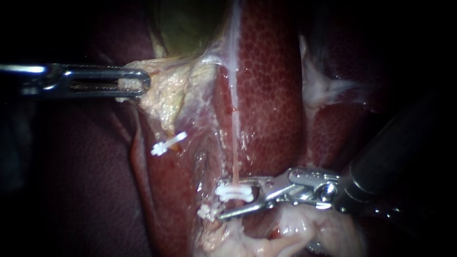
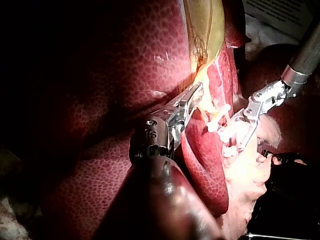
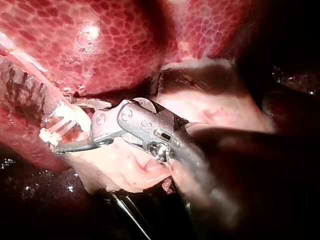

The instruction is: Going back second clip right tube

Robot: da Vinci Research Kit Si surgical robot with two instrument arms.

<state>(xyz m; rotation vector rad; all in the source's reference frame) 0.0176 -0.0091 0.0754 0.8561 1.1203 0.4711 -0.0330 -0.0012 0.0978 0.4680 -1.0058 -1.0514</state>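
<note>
**Right instrument** (image 1: 220,200): bright steel jaws on a hinged metal yoke, carried by a dark, smooth shaft that is cut off at the view's edge. The jaws are found parted in a narrow V and released; nothing is gripped. A white plastic clip (image 1: 233,192), a short bar with lobed ends, is seen between them, closed across the tube (image 1: 235,143). A gap is noted between the clip and the lower jaw. Whether the upper jaw touches the clip cannot be made out.

Just beyond the lower jaw's tip a buried clip (image 1: 207,212) is recorded, white, ribbed and half sunk in wet tissue. Under the jaws and yoke, pale folds (image 1: 285,238) of soft, glistening pink-white tissue are noted.

**Tube:** a thin, pinkish, taut strand. It is traced from the clip away from the jaws, across the liver (image 1: 271,95), whose surface is dark red, wet and finely mottled. The tube's end past the clip is hidden.

**Farther off**, past the jaw tips, a far clip (image 1: 168,143) is seen tilted at the foot of ragged yellow tissue (image 1: 169,95). That yellow tissue is clenched by the left instrument (image 1: 143,83), whose slotted steel jaws are closed on it. Its shaft is cut off at the edge.

**Farthest**, the gallbladder (image 1: 190,24), olive-green and smooth, is only partly lit.
</note>
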